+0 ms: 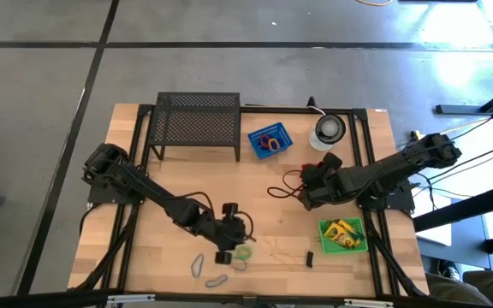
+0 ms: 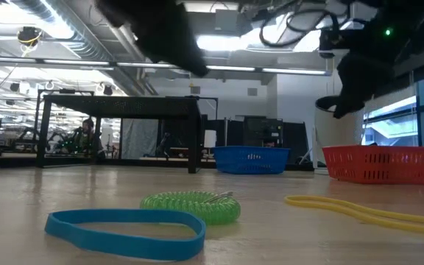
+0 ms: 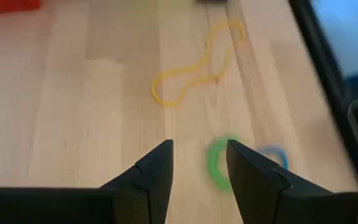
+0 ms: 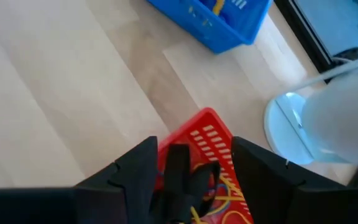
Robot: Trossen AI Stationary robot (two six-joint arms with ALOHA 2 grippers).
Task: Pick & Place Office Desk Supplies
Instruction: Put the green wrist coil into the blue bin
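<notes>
**A:** Front edge first: flat blue rubber-band loop (image 2: pixel 124 228) is lying nearest, and the green coiled springy band (image 2: pixel 197 206) is sitting just behind it on the light wooden table (image 1: pixel 187 180). The left gripper (image 3: pixel 197 149) is hovering over that spot, fingers part open and holding nothing. The coil is lying just off to one side of the gap, not between the fingers.

**B:** So I'm reading the step as a pick on the green coil. I'm suggesting it centre over the coil before dropping. As it's sitting now, one finger looks likely to land on the ring and flick it into the blue loop.

**A:** Agreed. It should be going low too, since the coil is lying flat. The thin yellow rubber-band loop (image 3: pixel 191 68) is lying a bit farther out, well apart, so it isn't getting in the way.

**B:** Right side?

**A:** The right gripper (image 4: pixel 194 146) is hanging over the red slotted plastic basket (image 2: pixel 385 163), fingers spread. A small black clip (image 4: pixel 182 180) is showing between them over the basket. I can't tell whether it's touching a finger.

**B:** Then it should be lifting straight up, so it isn't dragging the clip out.

**A:** Farther back, the blue slotted plastic basket (image 2: pixel 252 158) is sitting beside the black wire-mesh rack (image 1: pixel 197 120).
</notes>
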